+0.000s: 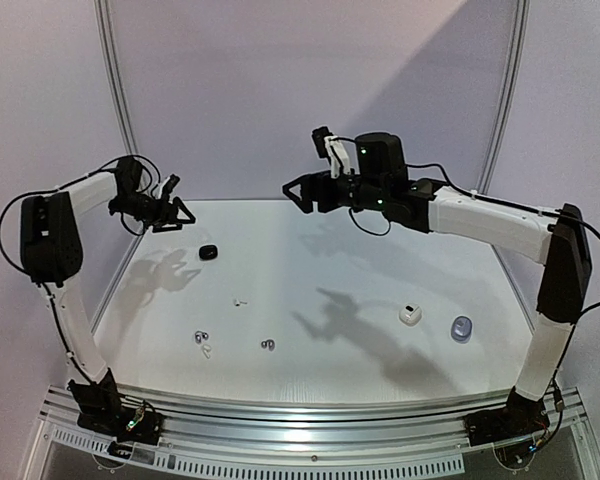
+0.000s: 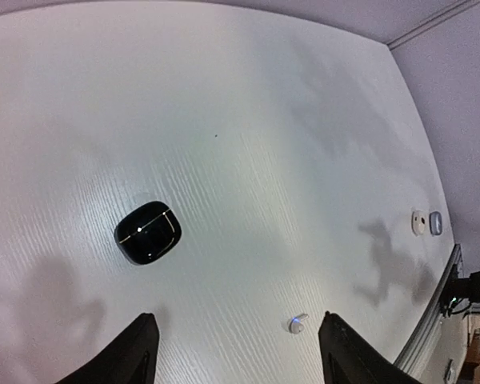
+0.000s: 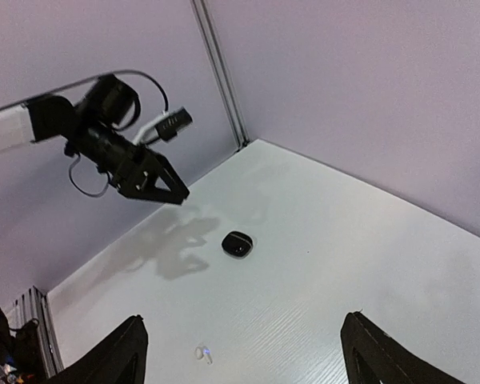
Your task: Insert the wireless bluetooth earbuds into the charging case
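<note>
White worktop [image 1: 330, 260] carries a shut-looking black charging case [image 1: 207, 251]. The earbuds [image 1: 242, 300] lie loose nearer the arm bases than it, none seated. Above the case hovers the left gripper [image 2: 240, 364], and to the case's right the right gripper [image 3: 244, 364] hangs raised. Both jaws are apart and empty, probably awaiting a pick.

Bright light, soft shadows across table [image 1: 280, 250], fisheye-warped wrist views.

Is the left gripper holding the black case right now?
No, the black case lies on the table, ahead of the open, empty left gripper.
</note>
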You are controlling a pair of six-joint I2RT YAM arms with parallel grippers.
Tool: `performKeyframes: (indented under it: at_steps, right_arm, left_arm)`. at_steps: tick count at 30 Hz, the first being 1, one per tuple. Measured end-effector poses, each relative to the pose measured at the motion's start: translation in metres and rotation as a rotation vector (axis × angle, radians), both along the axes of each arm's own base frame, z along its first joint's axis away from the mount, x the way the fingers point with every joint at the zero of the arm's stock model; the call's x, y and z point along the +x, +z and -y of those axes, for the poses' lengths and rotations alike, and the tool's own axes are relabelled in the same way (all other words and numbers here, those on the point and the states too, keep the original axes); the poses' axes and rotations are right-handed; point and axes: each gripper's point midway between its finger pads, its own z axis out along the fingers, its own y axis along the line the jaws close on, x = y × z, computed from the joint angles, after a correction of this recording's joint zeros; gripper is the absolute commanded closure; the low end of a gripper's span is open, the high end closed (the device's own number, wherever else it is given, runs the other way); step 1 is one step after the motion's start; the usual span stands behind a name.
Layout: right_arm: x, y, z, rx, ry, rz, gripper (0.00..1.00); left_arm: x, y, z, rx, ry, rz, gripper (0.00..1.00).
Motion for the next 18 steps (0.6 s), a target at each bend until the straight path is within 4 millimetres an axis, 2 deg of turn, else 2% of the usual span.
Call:
performKeyframes:
  at_steps: [2, 4, 6, 8, 11, 13, 16, 18]
  right_arm:
    - [0.002, -0.007, -0.017, -0.036, 0.035, 0.011, 0.15]
    - [0.001, -0.022, -0.044, -0.089, 0.093, 0.026, 0.16]
    - [-0.003, -0.041, -0.071, -0.139, 0.158, 0.028, 0.16]
    - [-0.009, -0.069, -0.100, -0.187, 0.228, 0.022, 0.15]
    - [-0.021, -0.117, -0.129, -0.259, 0.299, -0.011, 0.13]
    - [-0.030, -0.156, -0.144, -0.314, 0.341, -0.031, 0.12]
    - [-0.042, -0.206, -0.158, -0.382, 0.383, -0.063, 0.12]
    - [-0.048, -0.232, -0.163, -0.414, 0.400, -0.082, 0.12]
  left_arm:
    - [-0.010, 0.027, 0.002, 0.003, -0.013, 0.085, 0.32]
    - [-0.023, 0.047, 0.003, 0.006, -0.015, 0.143, 0.39]
    - [-0.037, 0.057, 0.000, 0.022, 0.020, 0.167, 0.43]
    - [-0.050, 0.055, -0.007, 0.053, 0.089, 0.145, 0.43]
    - [-0.069, 0.037, -0.018, 0.090, 0.188, 0.060, 0.43]
    - [-0.085, 0.012, -0.023, 0.102, 0.249, -0.036, 0.43]
    - [-0.110, -0.026, -0.025, 0.104, 0.305, -0.182, 0.42]
    - [-0.128, -0.046, -0.024, 0.102, 0.325, -0.266, 0.42]
